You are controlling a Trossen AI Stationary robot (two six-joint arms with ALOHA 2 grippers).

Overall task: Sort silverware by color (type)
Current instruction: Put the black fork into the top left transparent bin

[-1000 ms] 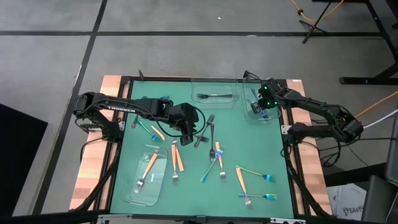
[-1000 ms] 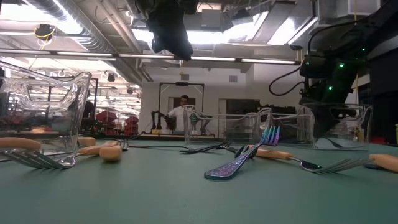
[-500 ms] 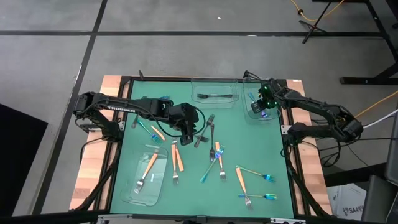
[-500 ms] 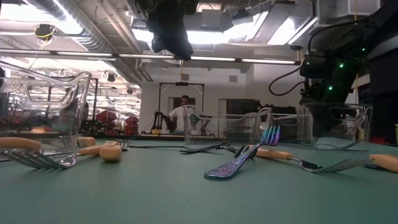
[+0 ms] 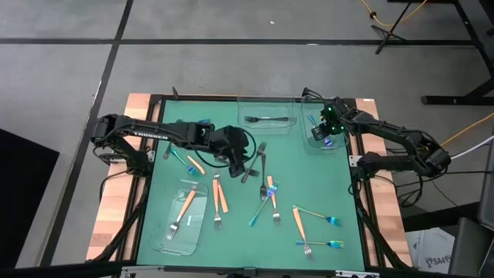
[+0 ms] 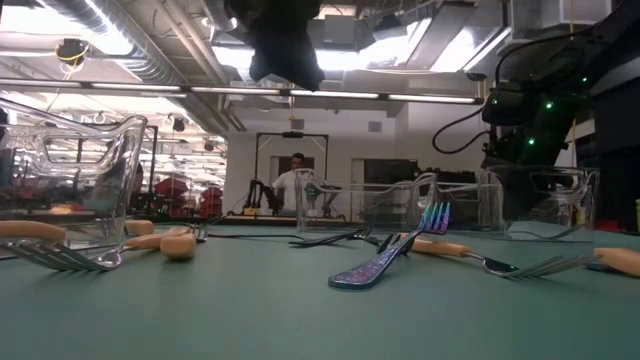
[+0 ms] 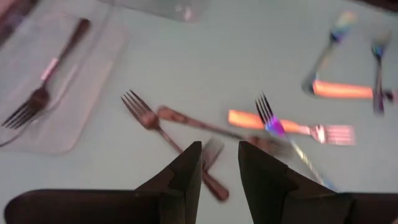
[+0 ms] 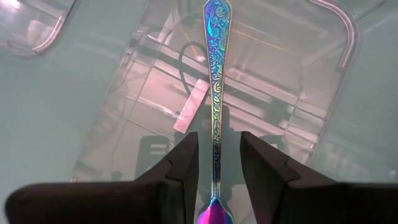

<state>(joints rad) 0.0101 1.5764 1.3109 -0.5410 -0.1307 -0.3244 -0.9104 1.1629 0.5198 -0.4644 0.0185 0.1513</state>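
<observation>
Right claw (image 8: 216, 177) parted round iridescent utensil (image 8: 215, 74) over clear tray (image 8: 323, 118); lift straight up, w/o snagging. Left claw (image 7: 220, 180) open, empty.

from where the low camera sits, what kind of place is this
Most likely a robotics lab or workshop. Behind the green table are exposed ceiling ducts and strip lights, a person beside another arm rig, and the dark robot arms are bolted to the table itself.

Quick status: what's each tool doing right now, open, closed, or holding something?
Left tool: open, empty, above the black forks.
Right tool: open, over the clear tray, iridescent utensil between its fingers.
</observation>
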